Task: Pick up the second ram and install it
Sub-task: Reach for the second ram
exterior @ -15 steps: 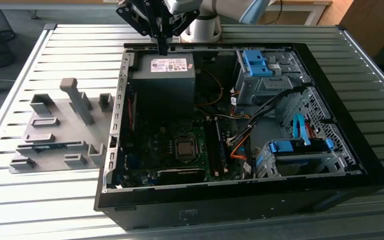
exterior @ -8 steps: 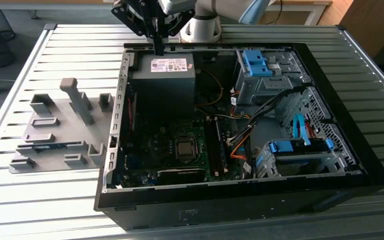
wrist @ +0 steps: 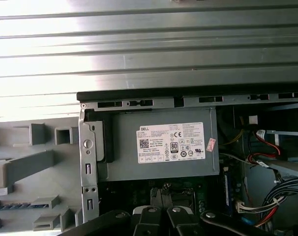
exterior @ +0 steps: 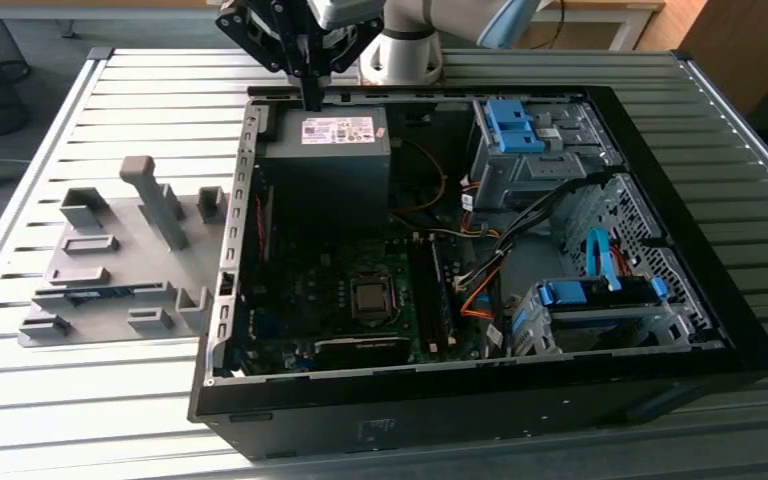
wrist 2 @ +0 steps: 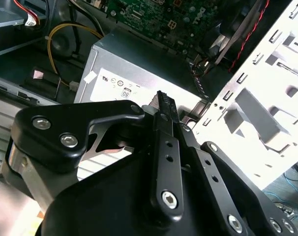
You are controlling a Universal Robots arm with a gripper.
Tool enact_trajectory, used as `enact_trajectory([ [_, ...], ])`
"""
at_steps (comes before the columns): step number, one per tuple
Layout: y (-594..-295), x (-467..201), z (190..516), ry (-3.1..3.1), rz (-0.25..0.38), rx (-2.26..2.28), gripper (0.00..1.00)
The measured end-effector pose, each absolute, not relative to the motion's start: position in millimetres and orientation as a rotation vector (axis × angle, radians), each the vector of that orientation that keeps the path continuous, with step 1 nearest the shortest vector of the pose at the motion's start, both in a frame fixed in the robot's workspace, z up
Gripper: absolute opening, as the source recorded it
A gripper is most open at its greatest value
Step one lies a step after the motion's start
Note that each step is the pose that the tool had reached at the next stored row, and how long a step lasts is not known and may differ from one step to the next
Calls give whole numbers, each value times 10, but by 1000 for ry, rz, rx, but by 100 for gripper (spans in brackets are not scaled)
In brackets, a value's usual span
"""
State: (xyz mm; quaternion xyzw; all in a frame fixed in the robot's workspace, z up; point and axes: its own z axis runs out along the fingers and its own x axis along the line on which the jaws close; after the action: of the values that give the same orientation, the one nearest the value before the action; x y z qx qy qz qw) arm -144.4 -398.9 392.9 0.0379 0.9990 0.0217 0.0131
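Note:
The second ram shows as a thin blue strip (exterior: 107, 292) standing on edge in a slot of the grey fixture (exterior: 91, 215) on the exterior view's left, outside the case. The first wrist view catches a bit of the second ram (wrist: 10, 205) at its edge. My gripper (exterior: 312, 98) hangs over the far wall of the open computer case (exterior: 704, 250), just above the power supply (exterior: 333, 150). The black fingers (wrist 2: 162, 98) are pressed together with nothing between them, and the fingers (wrist: 150, 216) look the same in the first wrist view. The gripper is well away from the ram.
Inside the case lie the motherboard (exterior: 344, 300), its memory slots (exterior: 432, 290), orange and black cables (exterior: 484, 270) and two blue drive brackets (exterior: 507, 125) (exterior: 598, 292). The fixture carries upright grey posts (exterior: 151, 195). The slatted metal table (exterior: 91, 400) runs all around.

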Motion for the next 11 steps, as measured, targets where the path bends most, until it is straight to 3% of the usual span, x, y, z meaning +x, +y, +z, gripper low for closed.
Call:
enact_trajectory([
  [11,-3989,-1489,3924,3113,68,118,10],
])
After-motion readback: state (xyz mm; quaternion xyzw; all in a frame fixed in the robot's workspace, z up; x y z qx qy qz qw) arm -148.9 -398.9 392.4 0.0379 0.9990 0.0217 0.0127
